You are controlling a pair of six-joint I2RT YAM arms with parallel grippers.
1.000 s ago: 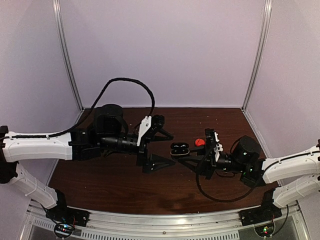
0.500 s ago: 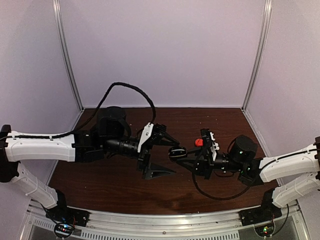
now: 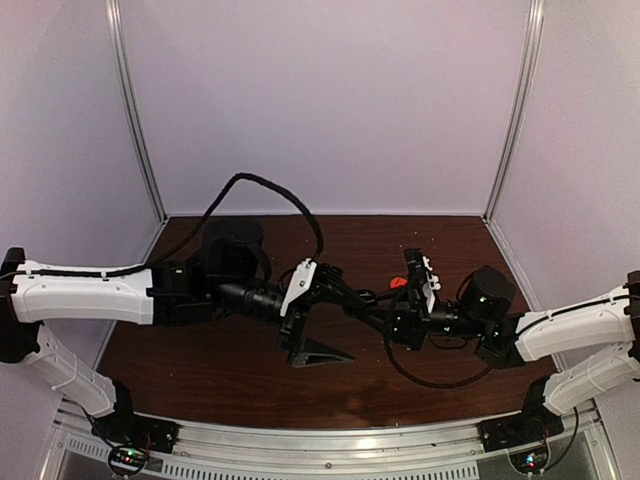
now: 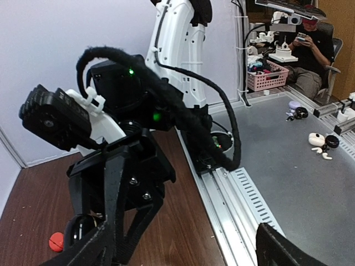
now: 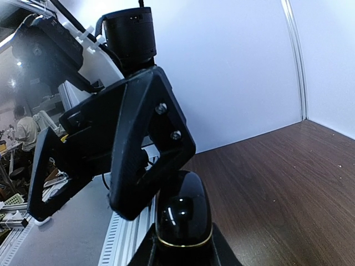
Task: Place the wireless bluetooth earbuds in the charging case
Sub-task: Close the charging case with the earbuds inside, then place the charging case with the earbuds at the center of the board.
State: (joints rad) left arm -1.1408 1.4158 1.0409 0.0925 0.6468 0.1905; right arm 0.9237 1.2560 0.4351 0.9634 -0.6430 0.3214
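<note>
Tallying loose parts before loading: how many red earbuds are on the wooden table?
0: only a round red object, too large for an earbud, lies on the wooden table just beyond the right gripper, which holds the black charging case. Red earbuds may be hidden under the arms.

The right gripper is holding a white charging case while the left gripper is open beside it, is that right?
Not quite. The charging case held in the right gripper is glossy black, not white, as the right wrist view shows. The left gripper is indeed open beside it.
</note>
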